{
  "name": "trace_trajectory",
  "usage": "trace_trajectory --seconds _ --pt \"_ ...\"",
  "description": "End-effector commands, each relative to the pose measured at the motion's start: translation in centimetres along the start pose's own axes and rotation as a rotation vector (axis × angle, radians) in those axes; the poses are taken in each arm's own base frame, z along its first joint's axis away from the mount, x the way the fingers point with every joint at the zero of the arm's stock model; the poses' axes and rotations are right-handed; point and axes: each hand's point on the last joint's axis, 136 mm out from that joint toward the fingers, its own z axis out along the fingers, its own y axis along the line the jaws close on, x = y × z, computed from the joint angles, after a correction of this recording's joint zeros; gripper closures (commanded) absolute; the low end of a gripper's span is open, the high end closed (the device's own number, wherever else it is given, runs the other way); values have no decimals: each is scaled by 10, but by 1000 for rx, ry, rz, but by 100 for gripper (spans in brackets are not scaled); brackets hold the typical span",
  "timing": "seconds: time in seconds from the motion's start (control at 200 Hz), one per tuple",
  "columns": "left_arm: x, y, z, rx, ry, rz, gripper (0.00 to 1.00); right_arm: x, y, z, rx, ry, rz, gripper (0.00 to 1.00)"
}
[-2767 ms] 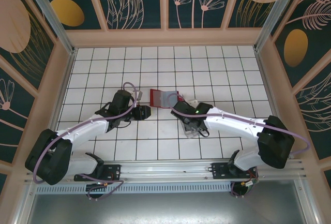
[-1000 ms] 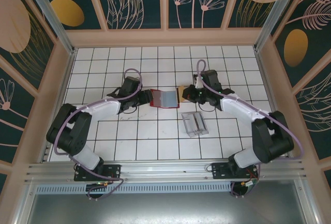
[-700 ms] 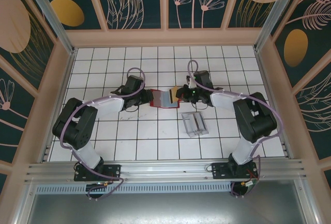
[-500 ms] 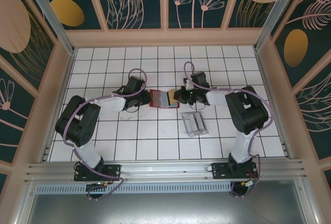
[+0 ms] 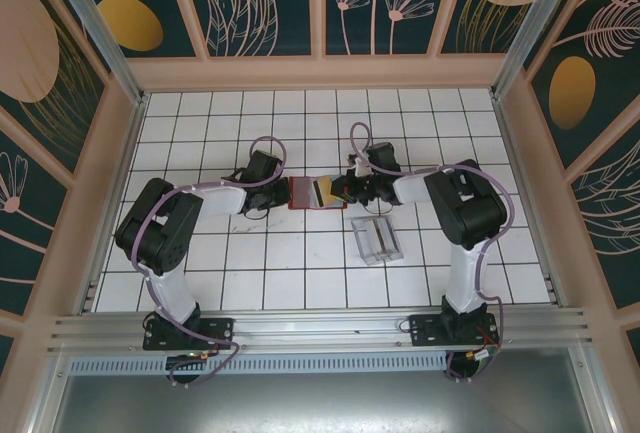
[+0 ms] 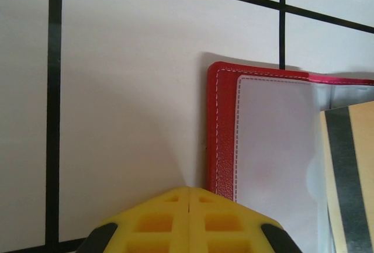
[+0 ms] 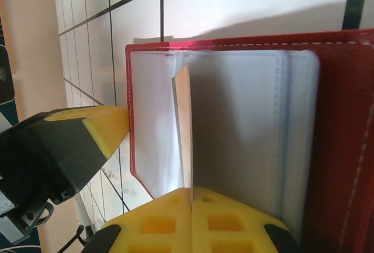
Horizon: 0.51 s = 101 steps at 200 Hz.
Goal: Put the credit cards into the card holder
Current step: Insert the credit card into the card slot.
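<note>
Card holder (image 5: 298,193) lies open on the tiled table (image 5: 250,273) at the middle of the top view, red cover down and clear sleeves up. A clear slotted tray (image 5: 377,240) sits just below and to its right.

The right claw (image 7: 191,199) is fully closed on one credit card (image 7: 183,130), a gold one with a dark stripe, pinching it by its near edge. At the centre of the right wrist view the card shows almost edge-on, tilted over the sleeves, with its far end near the holder's top border.

The left claw (image 6: 188,197) is closed too, with nothing visible between its tips. They sit at the bottom of the left wrist view, against the holder's red rim (pressing or merely touching, I cannot tell).

The card looks thin, stiff, light and slick. A grip on its trailing long edge suits it, leaving the leading edge free to find a sleeve mouth. The holder is probably light and its sleeves limp. It would likely slide unless pinned at the red border, clear of the pockets.
</note>
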Motion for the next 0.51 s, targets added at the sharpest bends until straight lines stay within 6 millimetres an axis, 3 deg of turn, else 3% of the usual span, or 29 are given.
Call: trace_trajectory --seconds 0.0,0.305,0.345,0.5 --pt "-4 4 6 -12 -1 10 93 1 0 6 -32 16 -1 100" --pt "-2 8 9 -17 7 4 97 0 -4 9 -37 4 33 100" --pt "-1 8 9 -16 8 1 97 0 -5 10 -37 4 44 93" --pt "1 9 10 -9 11 -7 97 1 -1 12 -48 -17 57 89"
